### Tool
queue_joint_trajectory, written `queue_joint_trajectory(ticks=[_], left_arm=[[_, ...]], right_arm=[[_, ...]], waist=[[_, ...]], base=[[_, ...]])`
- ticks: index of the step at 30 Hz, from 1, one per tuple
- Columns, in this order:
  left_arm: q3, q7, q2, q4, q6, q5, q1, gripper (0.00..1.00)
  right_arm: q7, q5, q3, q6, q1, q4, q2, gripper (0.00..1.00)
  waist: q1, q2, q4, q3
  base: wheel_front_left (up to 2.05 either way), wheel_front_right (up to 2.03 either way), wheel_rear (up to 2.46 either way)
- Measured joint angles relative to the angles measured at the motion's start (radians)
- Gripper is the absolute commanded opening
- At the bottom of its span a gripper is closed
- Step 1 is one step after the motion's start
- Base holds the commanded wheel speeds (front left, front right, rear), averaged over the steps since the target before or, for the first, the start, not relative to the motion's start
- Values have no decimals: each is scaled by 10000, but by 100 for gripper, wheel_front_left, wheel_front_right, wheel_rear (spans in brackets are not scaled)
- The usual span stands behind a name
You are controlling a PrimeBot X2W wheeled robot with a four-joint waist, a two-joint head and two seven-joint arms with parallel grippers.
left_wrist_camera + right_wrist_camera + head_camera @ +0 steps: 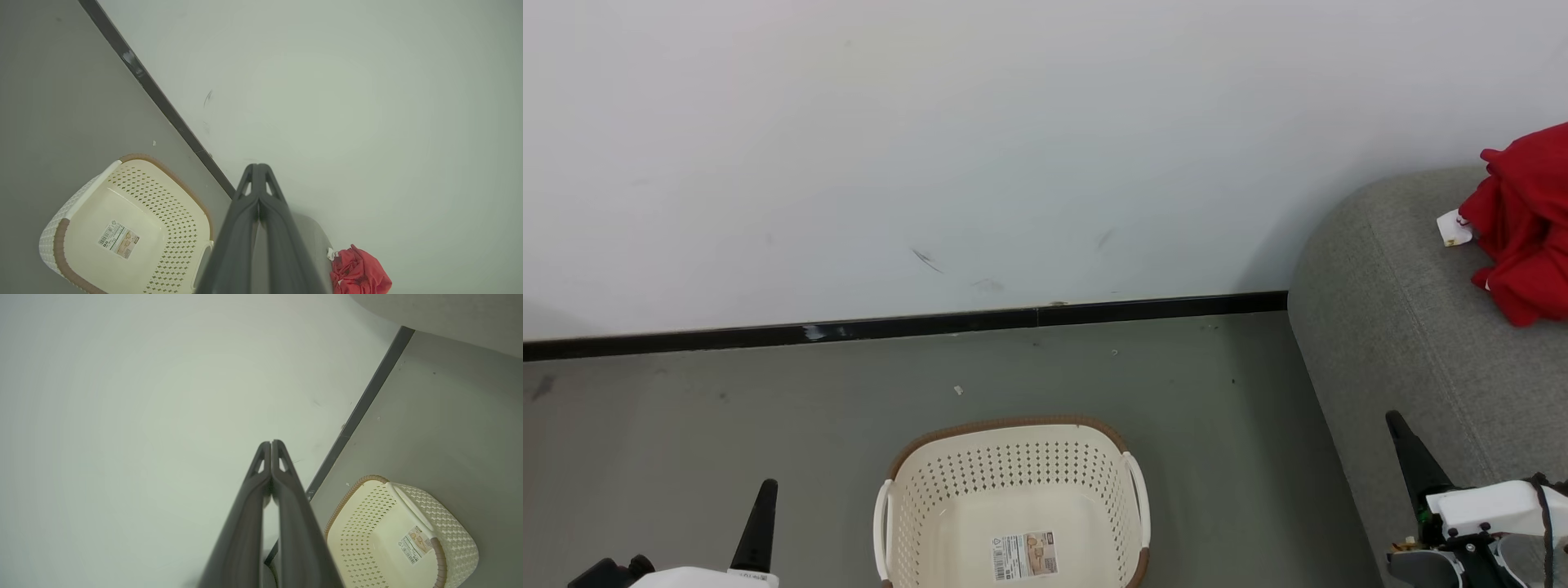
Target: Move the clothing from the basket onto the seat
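Grey floor point(727, 425) meets white wall point(1013, 122); left claw point(766, 490) and right claw point(1396, 423) closed, empty.

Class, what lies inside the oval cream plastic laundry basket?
Inside the cream perforated basket, a printed paper label sticks to the bare bottom. No fabric covers it.

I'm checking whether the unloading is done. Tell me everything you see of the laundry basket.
The laundry basket is rounded cream plastic with perforated sides, a brown woven-look rim and two white handles. It stands upright on the grey floor, left of the sofa, empty but for a label on its bottom. Nothing else touches it.
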Motion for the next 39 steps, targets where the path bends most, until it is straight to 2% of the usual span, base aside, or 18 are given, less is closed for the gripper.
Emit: queue_joint_trajectory(ticks=[24, 39], left_arm=[[642, 832, -82, 0, -221, -2709, -443, 0], [667, 832, -88, 0, -221, -2736, -443, 0]], right_arm=[[543, 3847, 84, -2, 18, -587, -69, 0], [533, 3883, 232, -2, 105, -675, -73, 0]], waist=[[-6, 0, -99, 52], [-6, 0, -99, 55]], base=[[0, 0, 0], [0, 0, 0]])
